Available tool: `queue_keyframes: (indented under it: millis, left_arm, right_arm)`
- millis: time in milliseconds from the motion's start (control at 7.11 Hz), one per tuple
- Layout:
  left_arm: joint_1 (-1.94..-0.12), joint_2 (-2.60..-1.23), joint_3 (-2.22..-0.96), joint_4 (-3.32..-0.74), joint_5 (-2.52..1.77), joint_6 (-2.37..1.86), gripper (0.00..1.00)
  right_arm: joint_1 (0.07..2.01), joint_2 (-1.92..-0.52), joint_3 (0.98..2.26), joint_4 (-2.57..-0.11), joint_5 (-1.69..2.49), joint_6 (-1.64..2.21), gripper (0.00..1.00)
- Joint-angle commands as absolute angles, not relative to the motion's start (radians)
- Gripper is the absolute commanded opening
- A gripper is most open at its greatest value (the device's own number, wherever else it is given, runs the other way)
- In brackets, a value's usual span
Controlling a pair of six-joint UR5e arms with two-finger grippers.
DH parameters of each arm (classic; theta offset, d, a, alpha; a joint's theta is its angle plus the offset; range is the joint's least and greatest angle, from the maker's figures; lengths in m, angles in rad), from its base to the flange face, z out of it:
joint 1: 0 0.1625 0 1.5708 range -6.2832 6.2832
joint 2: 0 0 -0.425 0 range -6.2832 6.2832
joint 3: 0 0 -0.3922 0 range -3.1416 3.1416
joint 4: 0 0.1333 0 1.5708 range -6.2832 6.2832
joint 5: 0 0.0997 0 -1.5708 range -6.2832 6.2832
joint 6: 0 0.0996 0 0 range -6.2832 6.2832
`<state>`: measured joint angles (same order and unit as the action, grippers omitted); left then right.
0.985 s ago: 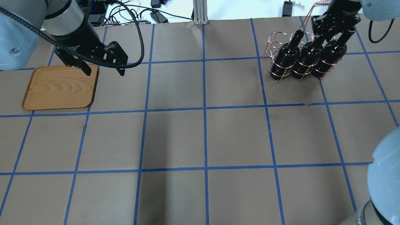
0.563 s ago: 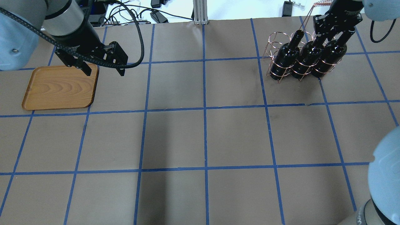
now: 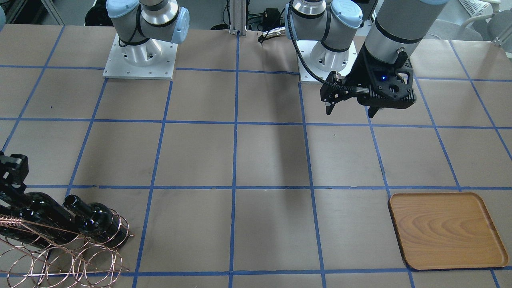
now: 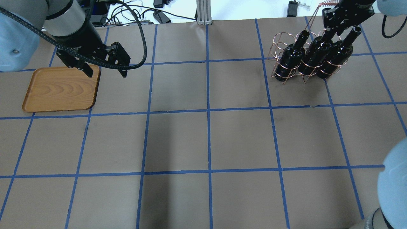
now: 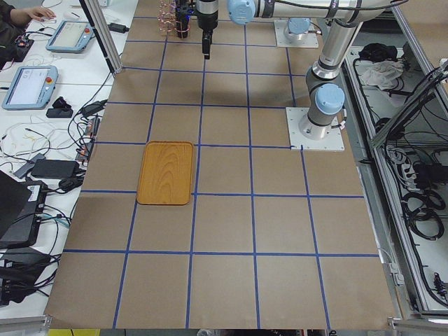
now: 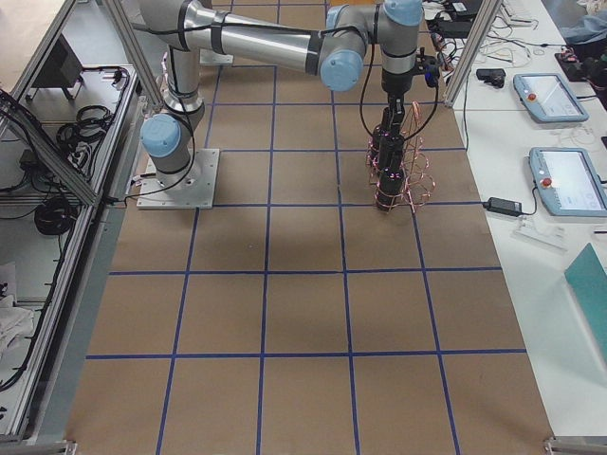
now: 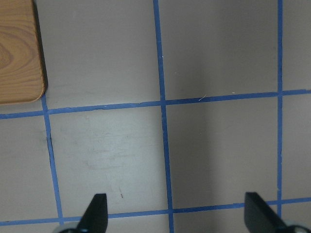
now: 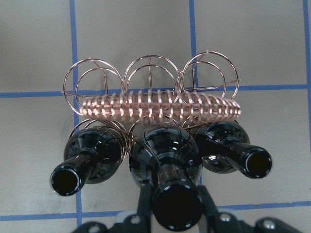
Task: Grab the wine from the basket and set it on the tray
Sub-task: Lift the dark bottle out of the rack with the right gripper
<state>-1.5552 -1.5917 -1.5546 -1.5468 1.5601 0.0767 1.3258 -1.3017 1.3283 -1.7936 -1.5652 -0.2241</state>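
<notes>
Three glossy, near-black glass bottles stand in a rose-gold basket of joined wire rings on the robot's right side of the desk. The right arm's jaws pinch the short neck of the middle one, the wine to be moved. Its two neighbours crowd it on either side, and the basket's twisted wire handle runs just behind the necks. Well apart across the desk, the flat wooden tray, grained, round-cornered and low-rimmed, lies bare. The left arm's jaws hang spread and empty high above the desk, well away from the tray.

The hazards look plain. Smooth glass held only at a narrow neck could slip or swing if the grip is light. A lift out of line with the ring could snag the bottle on thin wire, dragging the light basket or toppling the neighbours. The long carry to the tray risks a knock, and a bottle set on the low rim could tip.
</notes>
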Motion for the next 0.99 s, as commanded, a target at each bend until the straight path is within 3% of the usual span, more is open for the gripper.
queue_keyframes:
  millis: [0, 281, 844]
  left_arm:
    - [-1.554, -1.591, -1.554, -1.546, 1.560, 0.077, 1.00]
    - [-1.554, -1.591, -1.554, -1.545, 1.560, 0.077, 1.00]
    - [-1.545, -1.589, -1.554, -1.546, 1.559, 0.081, 1.00]
  right_arm:
    - [1.336, -1.405, 1.327, -1.709, -1.559, -0.219, 0.35]
    - [1.376, -1.480, 1.335, -1.555, -1.568, -0.158, 0.34]
    - [1.601, -1.468, 1.408, -1.557, -1.554, 0.146, 0.33]
